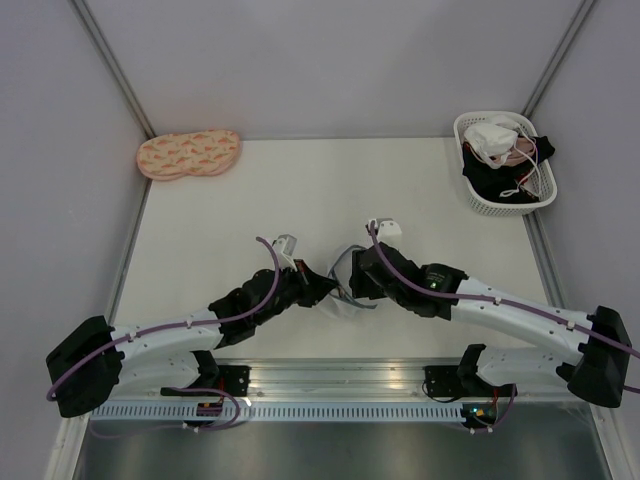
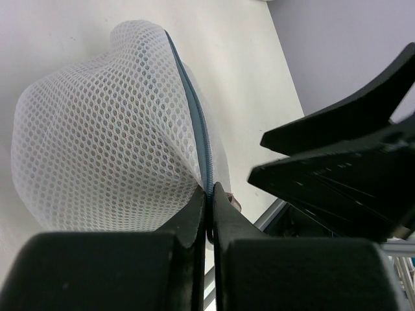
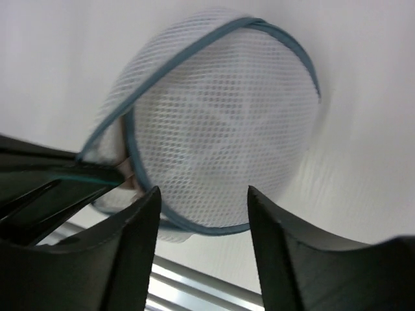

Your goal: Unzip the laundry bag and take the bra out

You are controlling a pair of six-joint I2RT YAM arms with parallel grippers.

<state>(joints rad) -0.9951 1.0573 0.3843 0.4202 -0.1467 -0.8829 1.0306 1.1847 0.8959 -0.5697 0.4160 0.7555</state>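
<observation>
The laundry bag [image 2: 104,136] sits near the middle of the bench [image 1: 300,190], close to the near edge, between the two hands. The left hand [image 2: 209,194] is pressed together, pinching the bag at the near end of its zip [image 2: 194,110]. The right hand [image 3: 201,214] is spread, facing the bag's round side. I cannot tell whether it touches.

The bag looks very light. Its mesh is soft and gives easily, and only the thin hoop rim [image 3: 285,39] is springy, so it will likely slide or fold unless held. The rim or the zip seam is the best place to hold it.

The bra is not plainly visible and is presumably inside. No brand, label or writing can be read.
</observation>
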